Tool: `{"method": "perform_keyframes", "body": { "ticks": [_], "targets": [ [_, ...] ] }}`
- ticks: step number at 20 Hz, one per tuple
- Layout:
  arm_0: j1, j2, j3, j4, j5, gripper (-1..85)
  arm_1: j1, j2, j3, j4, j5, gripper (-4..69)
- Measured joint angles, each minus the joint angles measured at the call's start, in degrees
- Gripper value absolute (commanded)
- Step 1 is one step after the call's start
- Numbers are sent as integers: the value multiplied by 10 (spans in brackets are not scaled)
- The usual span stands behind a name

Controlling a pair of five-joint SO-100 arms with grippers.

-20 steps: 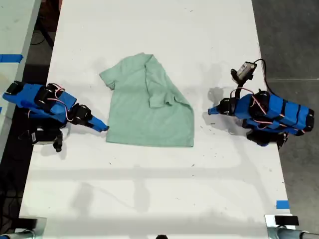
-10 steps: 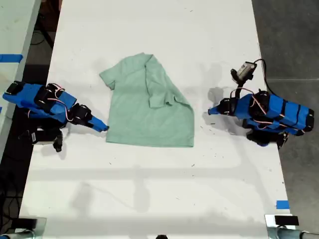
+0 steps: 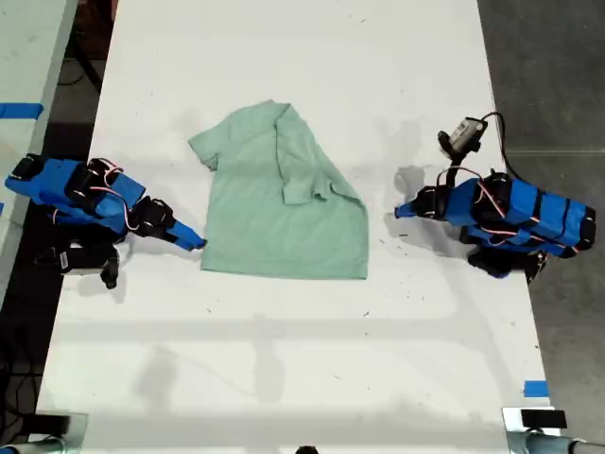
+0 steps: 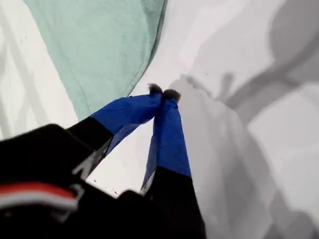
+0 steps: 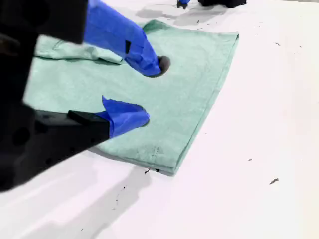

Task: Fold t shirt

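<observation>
Now the t shirt (image 3: 284,213) lies partly folded on the surface (image 3: 284,378). Your second hand (image 5: 149,92) hangs open over the shirt's hem corner. Your first hand (image 4: 163,93), closed and empty, sits just beside the shirt. Pinch both layers before lifting.

The t shirt (image 3: 284,203) is soft matt woven cloth. It lies on a smooth, faintly speckled white table (image 3: 284,359). My second gripper (image 5: 147,92) looks like matt blue plastic.
</observation>
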Motion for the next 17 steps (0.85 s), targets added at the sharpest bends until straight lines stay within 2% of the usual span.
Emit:
{"method": "perform_keyframes", "body": {
  "ticks": [17],
  "targets": [
    [-16,0,0,0,0,126,0,0,1,0,0,-1]
  ]
}}
